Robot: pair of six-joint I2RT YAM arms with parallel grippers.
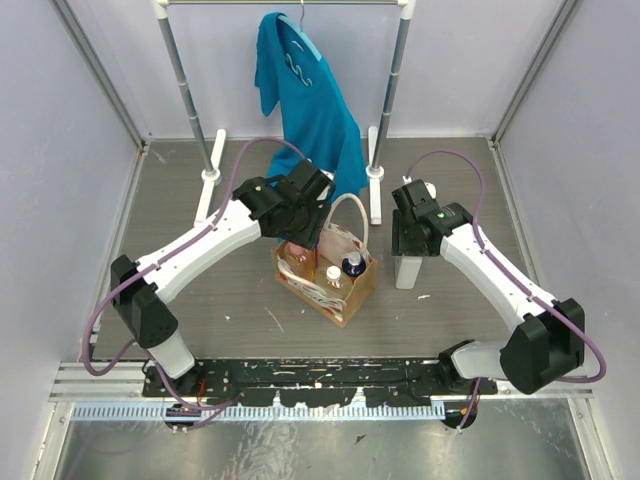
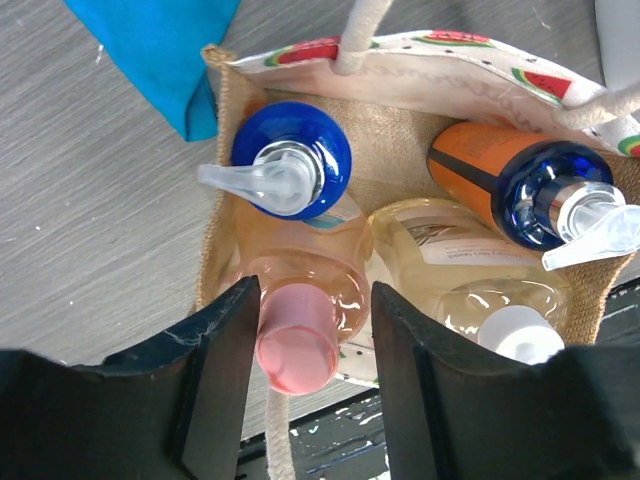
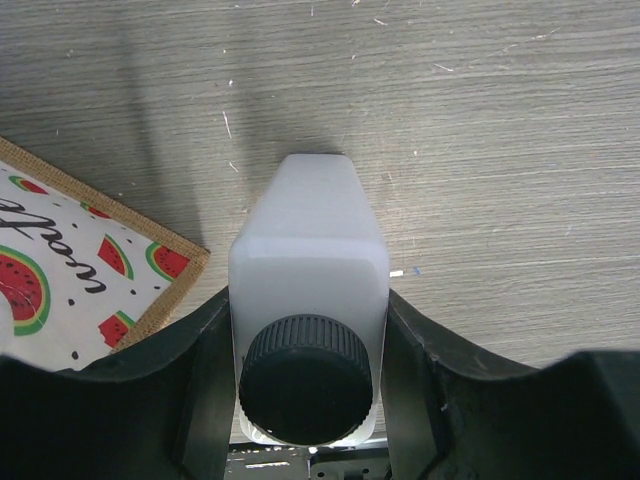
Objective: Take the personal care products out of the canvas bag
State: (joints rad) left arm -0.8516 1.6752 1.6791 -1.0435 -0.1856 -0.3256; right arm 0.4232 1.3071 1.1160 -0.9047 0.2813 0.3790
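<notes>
The left gripper point(image 2: 315, 320) is spread, its black fingers straddling a clear peach plastic bottle with a pink cap point(image 2: 297, 352) that stands inside the tan boxy canvas bag point(image 2: 213, 250); it is not yet pinched. Beside it in the bag are a red pump bottle with a blue top point(image 2: 292, 165), an orange bottle with a dark blue pump point(image 2: 490, 170) and a pale yellow bottle with a white cap point(image 2: 470, 300). The right gripper point(image 3: 308, 312) is clamped on a white rectangular bottle with a dark screw cap point(image 3: 308, 235), upright on the grey table point(image 3: 500, 150) just beside the bag. By my count, one is out and four remain.

Bottles point(image 2: 300, 270) in canvas bag point(image 1: 350, 295), lone bottle point(image 1: 407, 270) right
</notes>
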